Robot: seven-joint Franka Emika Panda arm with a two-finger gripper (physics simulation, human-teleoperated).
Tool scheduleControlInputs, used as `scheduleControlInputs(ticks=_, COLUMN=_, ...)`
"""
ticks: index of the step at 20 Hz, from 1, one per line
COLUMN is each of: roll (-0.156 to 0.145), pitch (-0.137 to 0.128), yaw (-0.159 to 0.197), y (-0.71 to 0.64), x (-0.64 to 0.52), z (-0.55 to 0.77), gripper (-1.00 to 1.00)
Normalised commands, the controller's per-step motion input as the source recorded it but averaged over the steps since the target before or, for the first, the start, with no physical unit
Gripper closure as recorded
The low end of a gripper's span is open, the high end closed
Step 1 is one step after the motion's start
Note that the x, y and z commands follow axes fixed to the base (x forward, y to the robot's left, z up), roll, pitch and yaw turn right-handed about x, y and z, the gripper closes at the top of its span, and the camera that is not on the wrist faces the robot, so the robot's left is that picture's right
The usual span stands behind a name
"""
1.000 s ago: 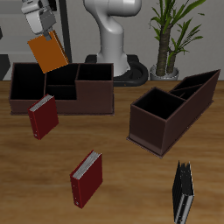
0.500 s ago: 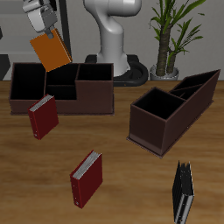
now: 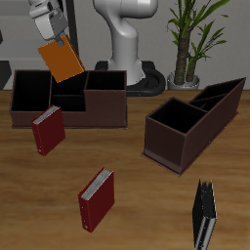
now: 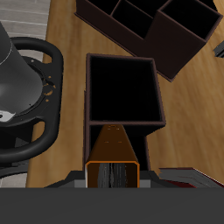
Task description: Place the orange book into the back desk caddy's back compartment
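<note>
A: Nearest the desk's (image 3: pixel 146 210) front edge?
B: A black book (image 3: pixel 204 215) standing upright; beside it, well apart, a dark red book (image 3: pixel 96 199) upright on the wood; a second dark red book (image 3: pixel 47 130) stands upright in front of the back desk caddy (image 3: pixel 105 109).

A: Mid-desk?
B: A slanted-top caddy (image 3: pixel 190 122), set at an angle, well apart from the straight-walled one; its cells appear dark.

A: And the task's object?
B: The orange book (image 3: pixel 62 61) hangs tilted in the air, above the back desk caddy, roughly over the divided middle section and its back compartment (image 3: pixel 67 85); it touches nothing but the hand (image 3: pixel 56 37).

A: State of the hand?
B: Pinching the orange book by its upper edge; in the wrist view the book (image 4: pixel 115 153) runs straight out from the hand (image 4: pixel 115 175), a caddy's open cell below it.

A: Farthest back?
B: The robot's white base (image 3: pixel 125 44); a potted plant (image 3: pixel 188 39).
</note>
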Motion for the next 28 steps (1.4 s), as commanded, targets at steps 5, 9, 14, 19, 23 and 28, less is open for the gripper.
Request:
scheduleControlInputs(ticks=5, roll=0.03, pitch=0.052, yaw=0.023, y=0.16, x=-0.01, z=-0.19, gripper=1.0)
scheduleControlInputs(ticks=9, roll=0.004, pitch=0.027, yaw=0.0, y=0.01, x=-0.04, z=-0.06, gripper=1.0)
scheduleControlInputs(ticks=14, roll=-0.01, pitch=0.034, yaw=-0.042, y=-0.01, x=-0.08, z=-0.08, gripper=1.0)
scheduleControlInputs(ticks=19, roll=-0.019, pitch=0.026, yaw=-0.003, y=-0.11, x=-0.21, z=-0.06, gripper=1.0)
scheduleControlInputs(ticks=23, roll=-0.036, pitch=-0.012, yaw=-0.024, y=-0.17, x=-0.02, z=0.09, gripper=1.0)
scheduleControlInputs(ticks=28, roll=-0.027, pitch=0.013, yaw=-0.002, y=-0.05, x=-0.04, z=-0.06, gripper=1.0)
